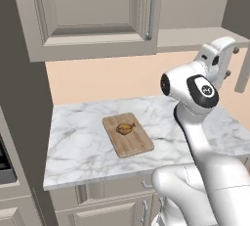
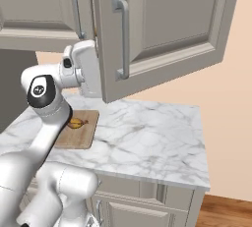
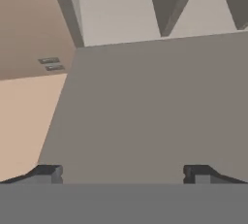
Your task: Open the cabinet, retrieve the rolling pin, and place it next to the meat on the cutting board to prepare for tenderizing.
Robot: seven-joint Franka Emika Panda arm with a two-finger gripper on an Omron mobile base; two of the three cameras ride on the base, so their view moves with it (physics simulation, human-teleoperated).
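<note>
The fingers (image 3: 48, 173) are standing wide apart, gripping nothing, close beneath the cabinet (image 2: 167, 19), whose right door is hanging ajar. The meat (image 1: 125, 129) is sitting on the cutting board (image 1: 139, 146) on the marble table (image 1: 78, 146). Risk: the hand could be knocking the door's edge while reaching in. The rolling pin is hidden somewhere, and the shelves are hard to make out.

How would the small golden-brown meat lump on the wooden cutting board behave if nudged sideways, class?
The small golden-brown meat lump looks rounded and uneven, so it would probably wobble or roll rather than slide cleanly. It lies loose on the flat light-brown wooden cutting board, which has no raised rim, so it could slip off.
</note>
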